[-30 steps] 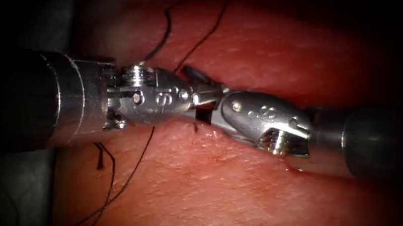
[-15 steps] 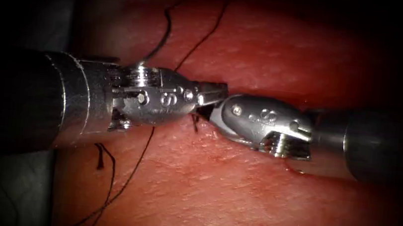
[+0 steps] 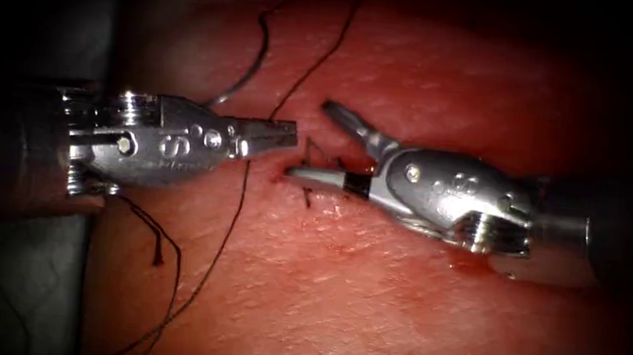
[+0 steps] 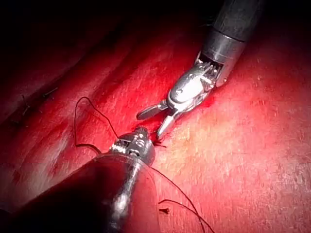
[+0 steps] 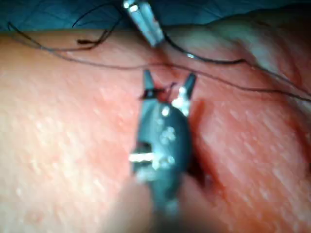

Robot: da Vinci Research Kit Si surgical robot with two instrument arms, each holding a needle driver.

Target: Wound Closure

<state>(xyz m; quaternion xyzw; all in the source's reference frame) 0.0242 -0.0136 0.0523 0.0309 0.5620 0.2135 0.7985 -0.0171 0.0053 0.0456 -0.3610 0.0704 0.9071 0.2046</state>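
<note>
the glistening red slab of pork tissue point(image 3: 365, 308) carries a dark horizontal cut point(image 3: 309, 177) with short knot tails standing up at its middle. the left arm's silver needle driver point(image 3: 278, 136) sits to the left of the knot, its jaws closed together with nothing visibly gripped; it has backed away from the right tool since a second ago, when the two tips met. the right arm's silver needle driver point(image 3: 318, 143) now has its jaws spread wide, one raised, one lying along the cut, astride the knot tails and holding nothing. the thin black suture thread point(image 3: 229, 223) runs from above, passes close beside the left tip and trails down over the tissue. the curved steel needle point(image 3: 245, 76) lies free on the tissue above the left tool, not in the tissue. judgement: any work at the knot calls for keeping the long strand clear of the open jaws and the tails in plain sight.
</note>
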